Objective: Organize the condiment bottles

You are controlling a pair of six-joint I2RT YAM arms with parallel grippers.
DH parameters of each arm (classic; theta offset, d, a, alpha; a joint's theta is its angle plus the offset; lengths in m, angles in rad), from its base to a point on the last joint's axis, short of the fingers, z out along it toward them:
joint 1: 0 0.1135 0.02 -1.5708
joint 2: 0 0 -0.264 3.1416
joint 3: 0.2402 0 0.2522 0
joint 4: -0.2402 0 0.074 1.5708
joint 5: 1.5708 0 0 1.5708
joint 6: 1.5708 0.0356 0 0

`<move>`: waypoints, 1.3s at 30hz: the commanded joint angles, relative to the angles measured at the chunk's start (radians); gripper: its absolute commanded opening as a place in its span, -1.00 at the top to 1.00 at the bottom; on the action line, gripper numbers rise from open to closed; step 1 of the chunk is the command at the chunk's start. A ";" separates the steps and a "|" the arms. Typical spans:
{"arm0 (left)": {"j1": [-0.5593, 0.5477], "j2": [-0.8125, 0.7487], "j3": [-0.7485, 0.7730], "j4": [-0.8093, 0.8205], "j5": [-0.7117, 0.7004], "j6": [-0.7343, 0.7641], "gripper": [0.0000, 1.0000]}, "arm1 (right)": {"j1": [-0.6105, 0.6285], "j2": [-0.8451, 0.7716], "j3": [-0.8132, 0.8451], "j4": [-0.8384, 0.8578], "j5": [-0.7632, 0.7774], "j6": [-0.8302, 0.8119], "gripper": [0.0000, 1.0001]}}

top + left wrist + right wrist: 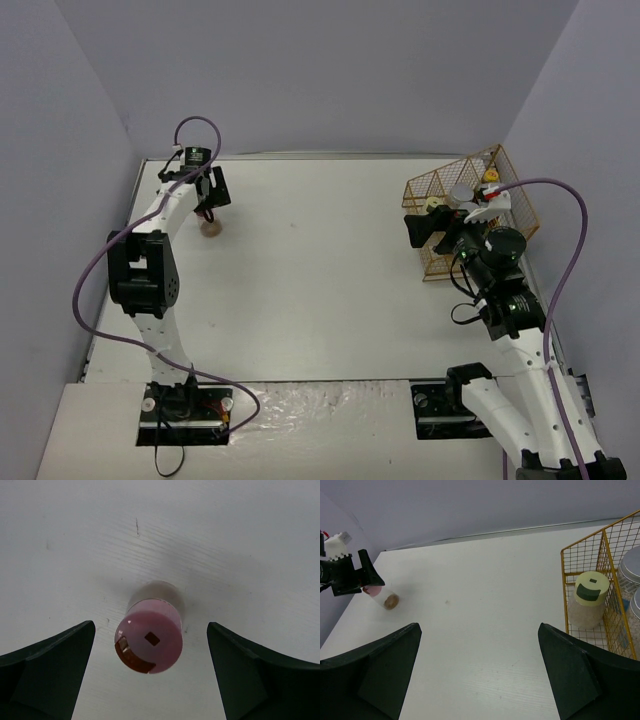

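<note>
Pink cap looks glossy plastic, table matt and faintly grained, basket probably metal wire.

White table with a shaker at one far corner and a wire basket at the other.

The table is a flat white surface with faint wood grain, closed in by pale grey walls on three sides. Near its far left corner a small pink-capped shaker with a clear body rests on the bare top; whether it stands or lies over is unclear. At the far right, against the wall, sits a yellow wire basket. A small dark speck marks the middle. Two black arm base plates, the left and the right, sit at the near edge.
</note>
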 commanded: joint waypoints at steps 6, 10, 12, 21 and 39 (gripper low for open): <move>0.009 0.014 0.047 -0.016 0.069 0.030 0.10 | 0.013 -0.036 -0.004 0.027 -0.017 -0.006 -1.00; -0.037 -0.044 -0.014 -0.002 0.107 0.026 0.54 | 0.014 -0.038 -0.005 0.026 -0.007 -0.011 -1.00; -0.072 -0.074 -0.035 -0.004 0.118 0.028 0.56 | 0.015 -0.038 -0.006 0.024 -0.002 -0.015 -1.00; -0.441 -0.131 -0.072 0.013 0.133 0.005 0.52 | 0.017 -0.047 -0.006 -0.004 0.038 -0.027 -1.00; -0.804 -0.012 0.043 -0.009 0.101 -0.022 -0.49 | 0.022 -0.053 -0.029 -0.054 0.096 -0.055 -1.00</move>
